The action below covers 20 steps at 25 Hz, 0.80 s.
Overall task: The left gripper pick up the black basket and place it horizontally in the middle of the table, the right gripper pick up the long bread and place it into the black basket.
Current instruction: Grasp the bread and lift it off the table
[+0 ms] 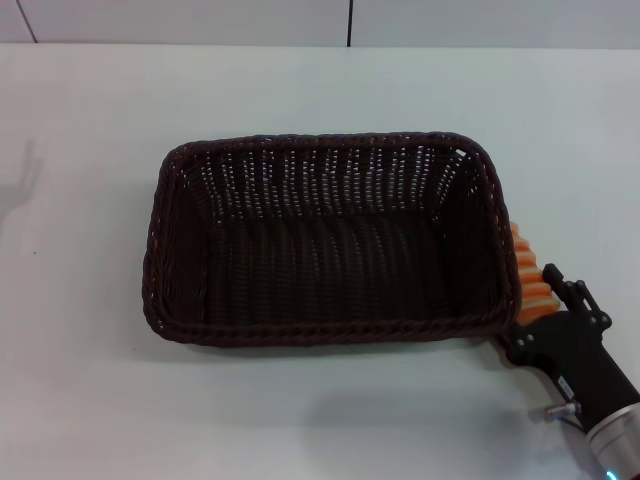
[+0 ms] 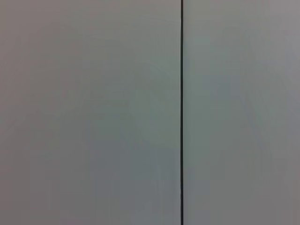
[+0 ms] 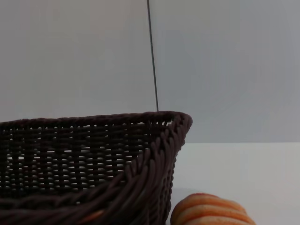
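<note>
The black basket (image 1: 325, 240) lies lengthwise across the middle of the white table (image 1: 90, 380), empty inside. Its braided rim and openwork side fill the lower left of the right wrist view (image 3: 93, 159). The long bread (image 1: 528, 275), pale with orange ridges, lies on the table against the outside of the basket's right end, partly hidden by the rim. It also shows in the right wrist view (image 3: 211, 211). My right gripper (image 1: 548, 303) is at the bread's near side, low over the table at the front right. My left gripper is out of view.
A pale wall with a dark vertical seam (image 1: 350, 22) stands behind the table. The left wrist view shows only that wall and the seam (image 2: 182, 112). White tabletop lies to the left of and in front of the basket.
</note>
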{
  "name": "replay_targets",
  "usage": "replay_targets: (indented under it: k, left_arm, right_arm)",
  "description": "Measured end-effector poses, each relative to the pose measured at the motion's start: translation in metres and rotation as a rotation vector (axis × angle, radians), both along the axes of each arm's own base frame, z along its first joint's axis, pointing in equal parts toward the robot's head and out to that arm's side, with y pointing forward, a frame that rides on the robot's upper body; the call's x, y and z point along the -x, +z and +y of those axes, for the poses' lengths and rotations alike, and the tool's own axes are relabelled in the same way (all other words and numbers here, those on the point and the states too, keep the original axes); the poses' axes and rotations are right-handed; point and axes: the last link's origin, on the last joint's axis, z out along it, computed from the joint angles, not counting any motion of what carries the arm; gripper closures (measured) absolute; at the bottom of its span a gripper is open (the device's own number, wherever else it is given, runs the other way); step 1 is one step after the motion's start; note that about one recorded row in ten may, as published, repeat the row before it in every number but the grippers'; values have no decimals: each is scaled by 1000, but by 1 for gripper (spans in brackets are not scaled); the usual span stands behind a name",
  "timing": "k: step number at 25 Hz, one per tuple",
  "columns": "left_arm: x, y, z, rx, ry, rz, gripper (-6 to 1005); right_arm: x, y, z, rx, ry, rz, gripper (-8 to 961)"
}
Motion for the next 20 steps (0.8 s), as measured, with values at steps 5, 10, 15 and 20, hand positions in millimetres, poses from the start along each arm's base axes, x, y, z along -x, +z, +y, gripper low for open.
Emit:
replay_targets:
  k: [5,10,15,20]
  left_arm:
    - [-2,0,1,-2,-8,1,189]
    - [-3,0,2,1,-11,2,189]
    - [-4,-1,3,8,-16,6,189]
    - [-3,-2,3,13,-13,6,189]
  right_arm:
    - [-6,1,3,-10,-50,-3,118]
    - [-10,8,2,-55,-79,9,251]
    - [7,31,-15,-255,16,13,298]
    - [39,53,-34,-460,183,5,339]
